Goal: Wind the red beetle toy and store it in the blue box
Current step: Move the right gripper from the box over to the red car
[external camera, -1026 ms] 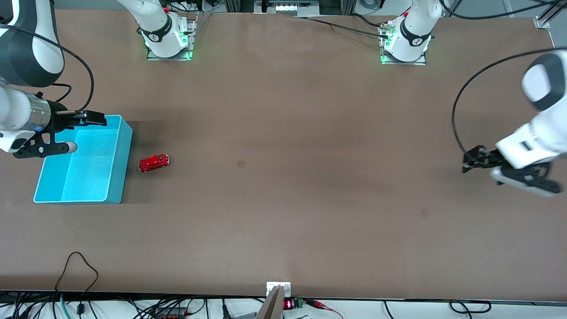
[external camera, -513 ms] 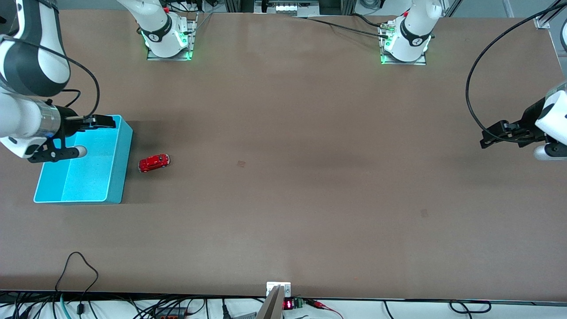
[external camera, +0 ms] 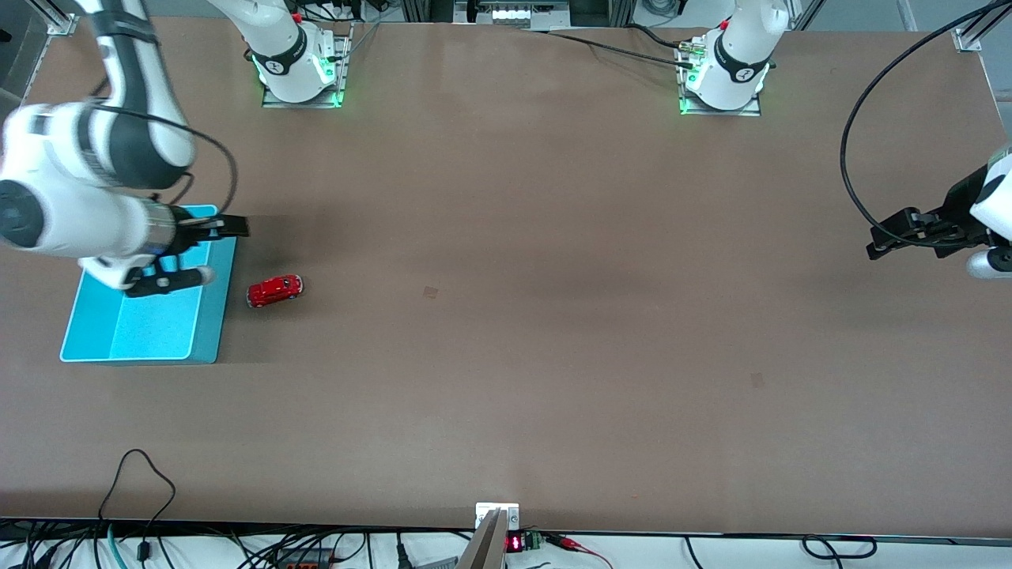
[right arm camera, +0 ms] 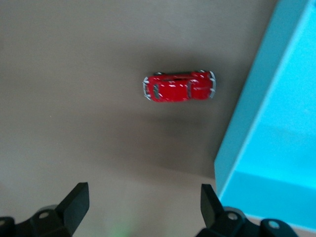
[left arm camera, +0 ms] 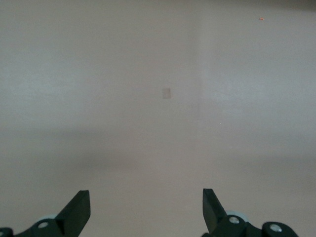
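We record one red beetle toy (external camera: 274,290) standing on its wheels on the brown surface (external camera: 506,316), just beside the blue box (external camera: 150,328) and apart from its wall, on the side of the box toward the left arm's end; in the right wrist view the red beetle toy (right arm camera: 178,86) shows silver bumpers and lies a little off the cyan wall of the blue box (right arm camera: 276,123). We can see nothing inside the blue box, which sits at the right arm's end of the surface. The right gripper (external camera: 207,251) hangs over the edge of the blue box that faces the toy, its fingers (right arm camera: 76,200) spread wide and holding nothing. The left gripper (external camera: 901,235) hangs over bare surface at the left arm's end, well apart from toy and box, its fingers (left arm camera: 79,210) likewise spread wide with nothing between them; that arm waits. We note a small red digit display (external camera: 515,543) at the edge of the surface nearest the front camera, its figures too small to read, and dark bands on both arm bases carrying white markings we cannot make out. No writing on the toy or box is legible.
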Robot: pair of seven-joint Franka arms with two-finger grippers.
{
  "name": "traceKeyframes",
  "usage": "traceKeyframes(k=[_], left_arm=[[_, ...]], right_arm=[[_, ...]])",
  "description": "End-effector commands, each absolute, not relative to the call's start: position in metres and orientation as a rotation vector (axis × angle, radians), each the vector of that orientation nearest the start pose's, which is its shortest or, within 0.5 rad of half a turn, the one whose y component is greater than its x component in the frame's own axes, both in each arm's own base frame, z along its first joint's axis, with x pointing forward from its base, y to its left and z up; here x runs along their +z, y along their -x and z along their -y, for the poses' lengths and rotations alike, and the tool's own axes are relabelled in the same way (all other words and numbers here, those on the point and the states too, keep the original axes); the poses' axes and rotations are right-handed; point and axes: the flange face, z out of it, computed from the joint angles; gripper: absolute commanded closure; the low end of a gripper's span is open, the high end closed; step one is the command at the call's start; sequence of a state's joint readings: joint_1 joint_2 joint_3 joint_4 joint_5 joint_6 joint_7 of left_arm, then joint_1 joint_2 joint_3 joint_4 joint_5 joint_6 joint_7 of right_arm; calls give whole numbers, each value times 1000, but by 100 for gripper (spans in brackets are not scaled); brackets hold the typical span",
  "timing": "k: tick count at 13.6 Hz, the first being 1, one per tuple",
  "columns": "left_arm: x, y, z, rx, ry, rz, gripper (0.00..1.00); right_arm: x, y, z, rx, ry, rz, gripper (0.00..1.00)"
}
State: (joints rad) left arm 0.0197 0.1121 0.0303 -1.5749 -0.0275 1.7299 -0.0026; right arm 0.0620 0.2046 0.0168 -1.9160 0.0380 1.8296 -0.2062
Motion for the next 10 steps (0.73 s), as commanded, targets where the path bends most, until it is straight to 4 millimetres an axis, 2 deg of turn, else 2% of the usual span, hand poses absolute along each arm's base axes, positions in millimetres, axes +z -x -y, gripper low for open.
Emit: traceKeyframes(k=[1, 4, 6, 8, 10], left_arm=[[576, -594, -21, -70, 3179, 47, 0], [580, -585, -20, -26, 3177, 74, 0], [581, -579, -18, -23, 3176, 67, 0], [577, -563, -21, -66, 3174, 79, 0], [572, -558, -21, -86, 3173, 96, 0]], right_arm=[[362, -541, -51, 355, 2994, 683, 0], [344, -534, -50, 335, 2885, 1180, 0], [332, -530, -37, 328, 2804, 1339, 0], [314, -525, -25, 238, 2685, 1575, 0], [295, -519, -9, 201, 2621, 1680, 0]])
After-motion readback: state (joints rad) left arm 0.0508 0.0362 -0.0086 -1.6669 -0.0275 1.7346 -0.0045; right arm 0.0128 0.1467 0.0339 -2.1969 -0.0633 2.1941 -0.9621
